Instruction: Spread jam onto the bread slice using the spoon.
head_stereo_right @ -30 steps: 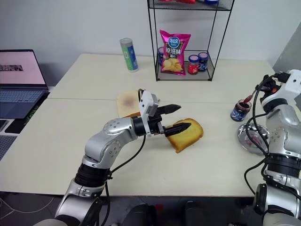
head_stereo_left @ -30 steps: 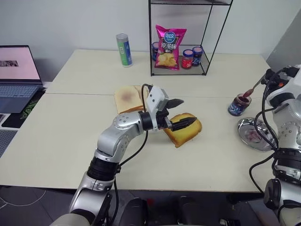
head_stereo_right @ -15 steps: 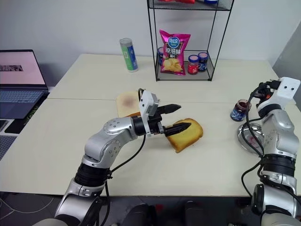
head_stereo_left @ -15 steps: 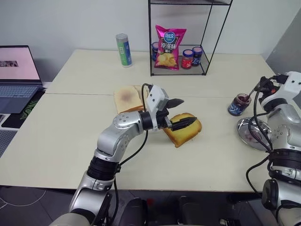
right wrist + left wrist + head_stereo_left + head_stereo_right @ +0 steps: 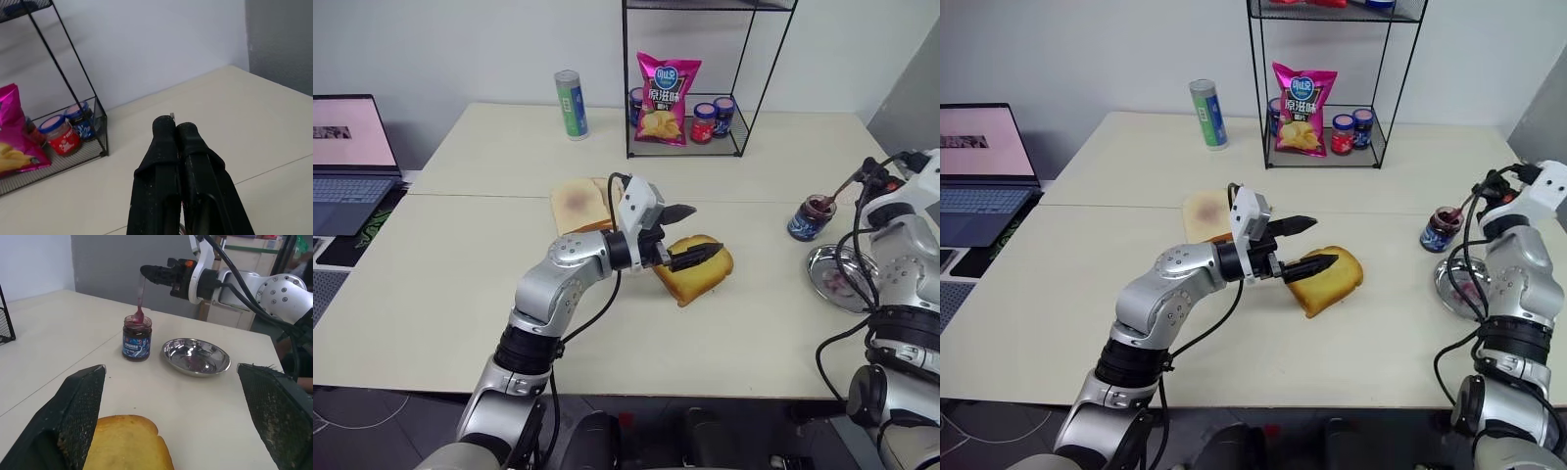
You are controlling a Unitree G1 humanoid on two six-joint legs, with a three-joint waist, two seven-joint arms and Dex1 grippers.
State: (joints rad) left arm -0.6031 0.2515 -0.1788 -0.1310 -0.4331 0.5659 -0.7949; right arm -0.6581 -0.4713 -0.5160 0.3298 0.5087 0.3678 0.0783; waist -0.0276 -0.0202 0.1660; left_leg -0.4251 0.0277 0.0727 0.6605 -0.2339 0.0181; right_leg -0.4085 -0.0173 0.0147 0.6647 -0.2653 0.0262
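The thick golden bread slice (image 5: 703, 276) lies mid-table. My left gripper (image 5: 691, 235) is open across it; both fingers hover well above the slice. The jam jar (image 5: 810, 217) with the dark blue label stands at the right, lid off, with dark jam inside. The spoon (image 5: 141, 296) stands with its bowl in the jar (image 5: 137, 338), its thin handle rising to my right gripper (image 5: 869, 174). That gripper (image 5: 175, 126) is shut on the handle's tip, above and beside the jar.
A silver dish (image 5: 839, 277) smeared with red sits just in front of the jar. Paler flat slices (image 5: 576, 204) lie behind my left wrist. At the back stand a wire rack (image 5: 636, 152) with a chips bag (image 5: 668, 98) and small jars (image 5: 705, 122), and a green can (image 5: 572, 104). A laptop (image 5: 347, 147) sits far left.
My right gripper has rolled and shifted slightly left and down with the spoon, whose bowl stays in the jar. The left arm and bread are as before.
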